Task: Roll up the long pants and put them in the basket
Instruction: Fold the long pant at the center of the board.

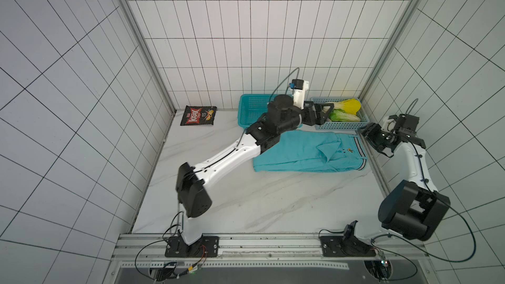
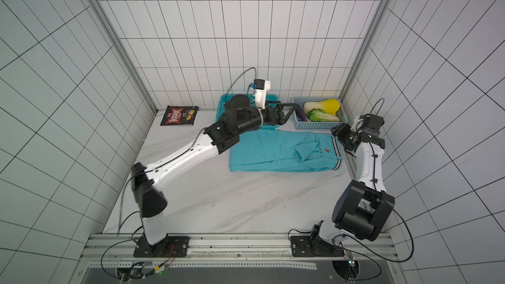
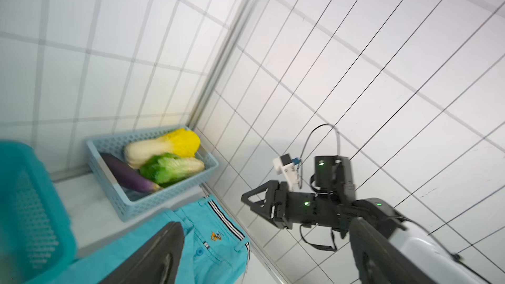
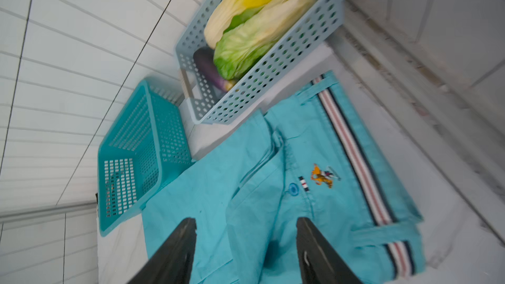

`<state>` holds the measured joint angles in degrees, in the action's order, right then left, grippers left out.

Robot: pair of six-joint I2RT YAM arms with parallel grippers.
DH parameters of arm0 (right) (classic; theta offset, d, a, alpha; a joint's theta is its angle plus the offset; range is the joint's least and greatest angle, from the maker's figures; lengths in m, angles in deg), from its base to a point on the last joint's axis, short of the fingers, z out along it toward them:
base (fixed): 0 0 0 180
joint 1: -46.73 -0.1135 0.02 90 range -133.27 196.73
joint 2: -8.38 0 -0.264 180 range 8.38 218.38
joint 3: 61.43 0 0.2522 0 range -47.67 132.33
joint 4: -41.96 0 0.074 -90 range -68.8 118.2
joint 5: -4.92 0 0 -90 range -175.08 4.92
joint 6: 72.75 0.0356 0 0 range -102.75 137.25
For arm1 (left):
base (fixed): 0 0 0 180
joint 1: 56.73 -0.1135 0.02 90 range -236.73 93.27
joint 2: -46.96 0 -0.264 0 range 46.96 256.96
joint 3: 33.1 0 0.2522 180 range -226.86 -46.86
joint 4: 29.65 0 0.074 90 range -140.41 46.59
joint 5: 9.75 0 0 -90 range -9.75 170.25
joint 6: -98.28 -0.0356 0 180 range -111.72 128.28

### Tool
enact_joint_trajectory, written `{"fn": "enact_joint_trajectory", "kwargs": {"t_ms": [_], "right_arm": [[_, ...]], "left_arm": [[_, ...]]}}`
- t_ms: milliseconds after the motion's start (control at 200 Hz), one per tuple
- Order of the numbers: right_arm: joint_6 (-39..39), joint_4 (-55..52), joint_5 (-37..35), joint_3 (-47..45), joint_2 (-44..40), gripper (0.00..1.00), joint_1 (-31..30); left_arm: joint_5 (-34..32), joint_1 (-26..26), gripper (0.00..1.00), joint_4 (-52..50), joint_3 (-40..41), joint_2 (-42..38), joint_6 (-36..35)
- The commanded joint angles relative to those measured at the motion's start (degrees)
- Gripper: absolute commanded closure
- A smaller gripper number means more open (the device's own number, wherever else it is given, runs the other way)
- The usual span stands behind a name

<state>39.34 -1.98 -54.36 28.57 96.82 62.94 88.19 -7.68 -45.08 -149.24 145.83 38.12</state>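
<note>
While left tool (image 1: 325,114) and right tool (image 4: 246,225) gape empty, long pants (image 1: 300,154) lie flat, turquoise, stripe-trimmed waistband (image 4: 355,159).

The long pants (image 1: 297,157) (image 2: 273,154), seen in both top views, are laid folded flat and not yet rolled at the far right. The turquoise cloth is trimmed with a striped waistband (image 4: 352,154) turned rightward, beside a small button (image 4: 293,188) and an embroidered emblem (image 4: 323,175).
</note>
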Motion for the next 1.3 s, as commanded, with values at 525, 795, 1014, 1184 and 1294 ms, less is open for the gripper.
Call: {"fn": "enact_joint_trajectory", "kwargs": {"t_ms": [525, 795, 1014, 1184, 1294], "right_arm": [[-13.88, -31.62, -61.28, 16.61, 25.45, 0.35, -36.78], [-12.82, -34.20, -69.12, 20.12, 32.37, 0.84, -37.57], [-5.71, -22.95, -56.98, 6.56, 17.61, 1.00, -32.90], [1.36, -8.25, -40.57, -11.03, 3.55, 1.00, -22.39], [6.77, 1.81, -33.77, -22.25, -4.29, 0.82, -17.56]], "left_arm": [[-16.45, -14.82, 0.02, -11.93, 61.56, -39.88, -1.60], [-16.33, -16.91, 0.02, -11.21, 62.15, -41.36, -1.70], [-14.25, -16.96, 0.02, -9.41, 61.03, -38.16, -0.67], [-13.86, -16.90, 0.02, -9.48, 60.82, -36.34, -0.10], [-14.26, -16.95, 0.02, -9.32, 61.01, -35.62, -0.03]]}}
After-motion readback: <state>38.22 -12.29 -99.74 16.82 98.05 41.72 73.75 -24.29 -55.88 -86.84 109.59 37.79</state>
